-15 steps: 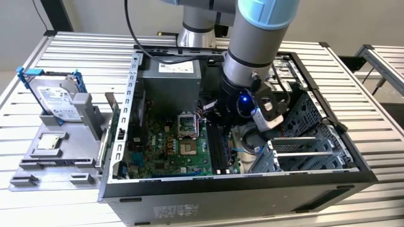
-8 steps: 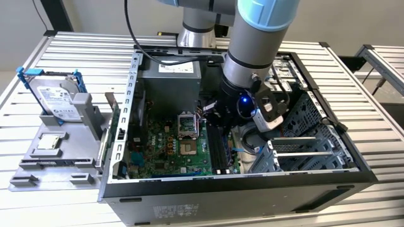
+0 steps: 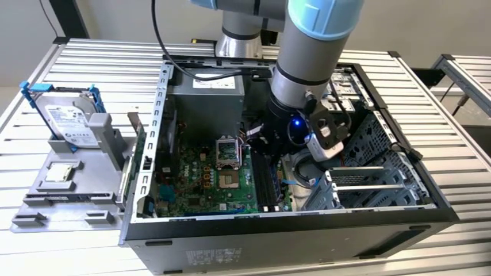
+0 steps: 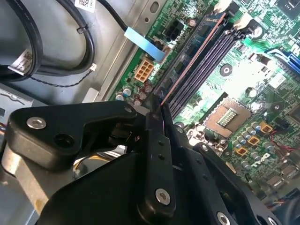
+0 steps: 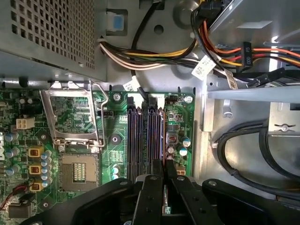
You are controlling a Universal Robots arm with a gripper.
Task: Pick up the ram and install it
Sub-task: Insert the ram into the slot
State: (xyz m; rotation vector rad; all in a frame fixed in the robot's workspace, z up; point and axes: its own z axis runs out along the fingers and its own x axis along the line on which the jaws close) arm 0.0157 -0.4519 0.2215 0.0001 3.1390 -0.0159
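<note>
My gripper (image 3: 268,150) reaches down into the open computer case (image 3: 399,213), over the memory slots (image 3: 265,184) of the green motherboard (image 3: 207,184). In the second wrist view the gripper (image 4: 157,105) is shut on the ram (image 4: 191,60), a thin dark card seen edge-on. It stands on edge along the outermost dark slot (image 4: 206,56), beside the case wall. In the first wrist view the black fingers (image 5: 157,171) sit close together at the near end of the slots (image 5: 154,136). I cannot tell whether the ram is fully seated.
A grey tray (image 3: 77,195) at the exterior view's left holds a silver hard drive in a blue frame (image 3: 71,122) and a small square chip (image 3: 60,171). Inside the case are the CPU socket (image 3: 230,150), the power supply (image 3: 207,95), cable bundles (image 5: 154,51) and a drive cage (image 3: 376,172).
</note>
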